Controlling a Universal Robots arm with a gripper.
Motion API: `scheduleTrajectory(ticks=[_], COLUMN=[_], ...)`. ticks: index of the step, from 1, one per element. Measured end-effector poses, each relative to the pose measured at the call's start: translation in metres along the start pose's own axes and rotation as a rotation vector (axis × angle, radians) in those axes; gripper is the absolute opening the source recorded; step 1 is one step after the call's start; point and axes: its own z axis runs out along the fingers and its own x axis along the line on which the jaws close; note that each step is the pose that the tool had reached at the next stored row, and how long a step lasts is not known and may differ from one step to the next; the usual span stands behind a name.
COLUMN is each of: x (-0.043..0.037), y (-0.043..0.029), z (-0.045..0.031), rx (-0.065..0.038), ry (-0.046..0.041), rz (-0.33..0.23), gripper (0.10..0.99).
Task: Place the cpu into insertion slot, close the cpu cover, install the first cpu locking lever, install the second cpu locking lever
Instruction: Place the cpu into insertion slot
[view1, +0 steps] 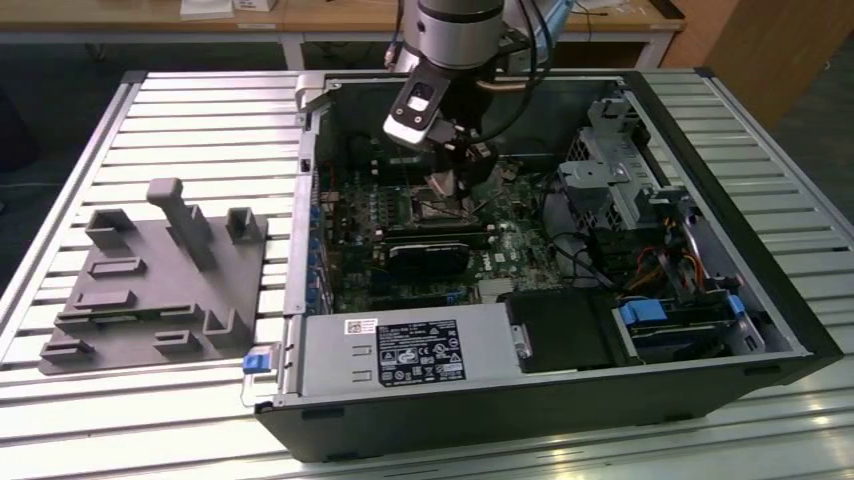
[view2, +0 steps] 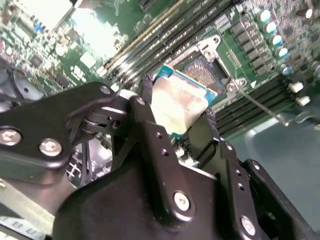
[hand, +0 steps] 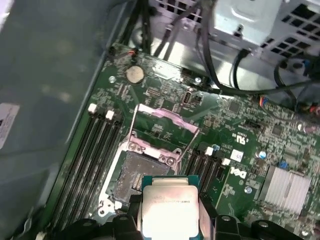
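The gripper (view2: 176, 109) is seen clamped on the chip (view2: 182, 100), its two black fingers (view2: 145, 107) pressed against opposite edges of the pale metal square. In both wrist views the chip is held flat, just above the socket (hand: 131, 176) and partly over one side of it, not yet seated. The dark square recess of the socket is left uncovered. The cover (hand: 165, 119) is stood open beyond the socket, tilted up on its hinge at the socket's far edge. Long black memory slots (hand: 87, 150) are laid along the green board (hand: 250, 130) beside the socket, and a round coin battery (hand: 134, 74) is set further off. In the exterior view the gripper (view1: 451, 182) is lowered into the open computer case (view1: 534, 410), which is laid on its side on a slatted metal table (view1: 200, 110). A grey plastic fixture (view1: 147, 290) is placed on the table at the exterior view's left.
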Motion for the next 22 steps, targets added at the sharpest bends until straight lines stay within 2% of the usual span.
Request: scheduleTrajectory(ticks=[11,18,22], x=[0.0003,0.0101,0.017], y=[-0.0006,0.0025,0.0047], z=[0.0101,0.0131,0.0148], rx=[0.004,0.004,0.004], ry=[-0.0123,-0.0163,-0.028], rz=[0.197,0.215,0.216], gripper=[0.537,0.537,0.537])
